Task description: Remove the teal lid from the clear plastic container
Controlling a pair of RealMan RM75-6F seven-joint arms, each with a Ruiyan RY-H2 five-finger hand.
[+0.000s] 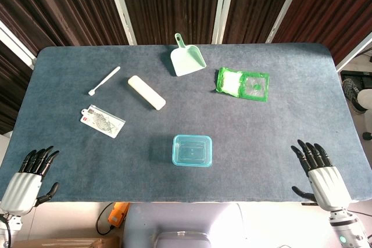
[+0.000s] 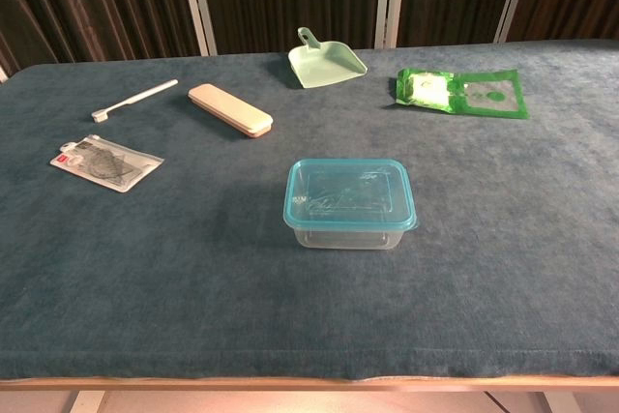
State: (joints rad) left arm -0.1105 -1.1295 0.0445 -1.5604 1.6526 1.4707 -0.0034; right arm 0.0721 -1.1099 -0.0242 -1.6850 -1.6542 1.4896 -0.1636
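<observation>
overhead, the left hand (image 1: 26, 179) and right hand (image 1: 322, 172) rest spread and empty at the table's (image 1: 261, 137) near corners, well apart from the container (image 1: 192, 150) at centre front. from the chest, the teal lid (image 2: 348, 195) sits snapped on; it looks light, flexible and slick, so one hand likely steadies the clear walls while the other peels up a corner lip.

Chest view. A clear plastic rectangular container (image 2: 348, 235) sits just below centre on the blue-grey cloth-covered table (image 2: 193, 278), its teal snap-on lid (image 2: 348, 195) seated flat on the rim. At 12 o'clock from it lies a pale green plastic dustpan (image 2: 329, 62), handle pointing away. At 2 o'clock lies a green and white flat packet (image 2: 462, 91). At 10 o'clock lies a cream oblong case (image 2: 229, 109), with a white toothbrush (image 2: 133, 100) farther left. At 9 o'clock lies a clear zip pouch (image 2: 106, 162).
</observation>
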